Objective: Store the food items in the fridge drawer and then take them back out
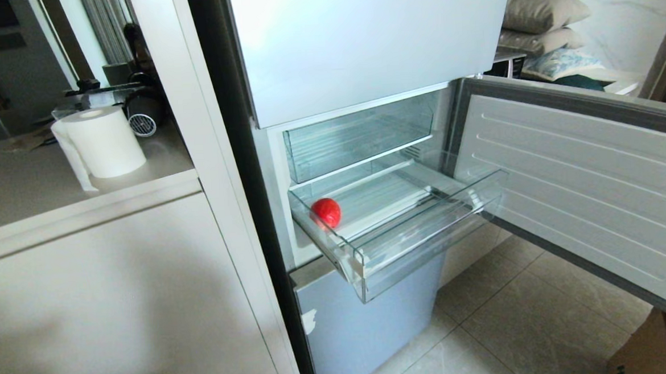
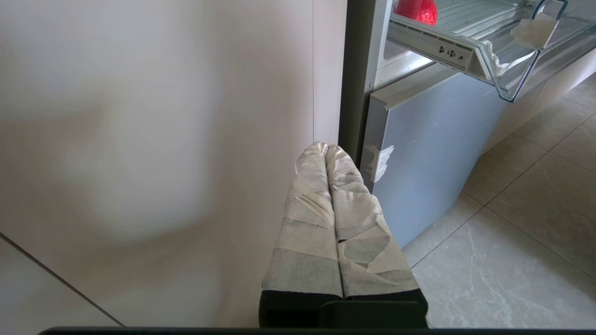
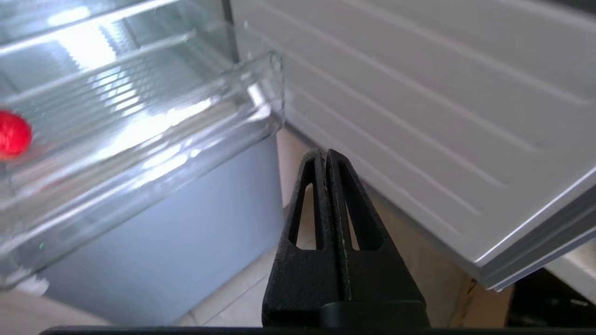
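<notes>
1 red fruit (image 1: 326, 212) lies inside the pulled-out fridge drawer (image 1: 427, 236), near its back left corner on the ribbed floor, touching nothing else. A white tape scrap (image 2: 532, 30) sticks to the drawer's front corner. The right gripper (image 3: 326, 154) hangs empty with its 2 black fingers pressed together, below and in front of the drawer's right end, beside the open fridge door (image 1: 583, 179). The left gripper (image 2: 327, 150), its 2 taped fingers also pressed together and empty, sits low by the cabinet panel (image 2: 153, 139), left of the fridge. 1 paper towel roll (image 1: 102, 141) stands on the counter (image 1: 19, 186).
</notes>
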